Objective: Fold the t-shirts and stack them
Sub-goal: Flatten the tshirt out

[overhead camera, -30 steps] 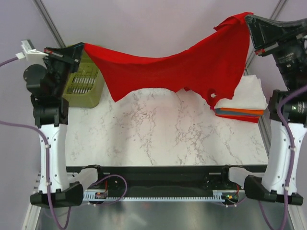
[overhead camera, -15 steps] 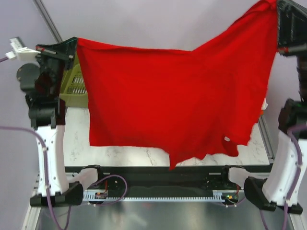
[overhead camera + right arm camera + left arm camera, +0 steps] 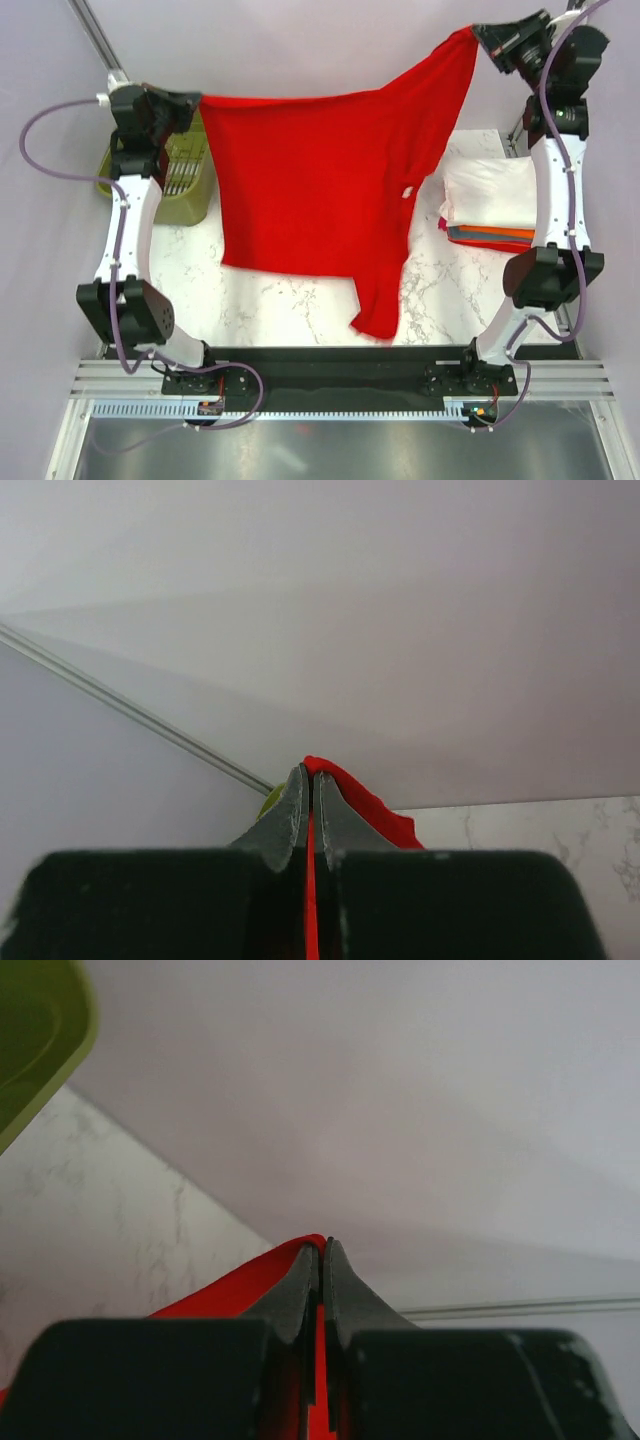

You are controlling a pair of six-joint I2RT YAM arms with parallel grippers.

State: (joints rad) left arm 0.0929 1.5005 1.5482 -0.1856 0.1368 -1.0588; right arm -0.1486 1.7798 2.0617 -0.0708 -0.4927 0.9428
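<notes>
The bright red t-shirt hangs spread in the air over the marble table, strung between the two arms. The left gripper has its fingers pressed together on the shirt's far-left corner; in the left wrist view red cloth shows in the slit between the closed jaws. The right gripper, higher and at the far right, pinches the other corner in the same way, so the top edge slopes up to the right. One part of the shirt droops lowest, toward the near edge of the table. A small white tag shows on the red cloth, too small to read. On the right of the table sits the stack of folded t-shirts, white on top, with grey, orange and red edges showing below. An olive-green basket stands at the far left, behind the left arm.
</notes>
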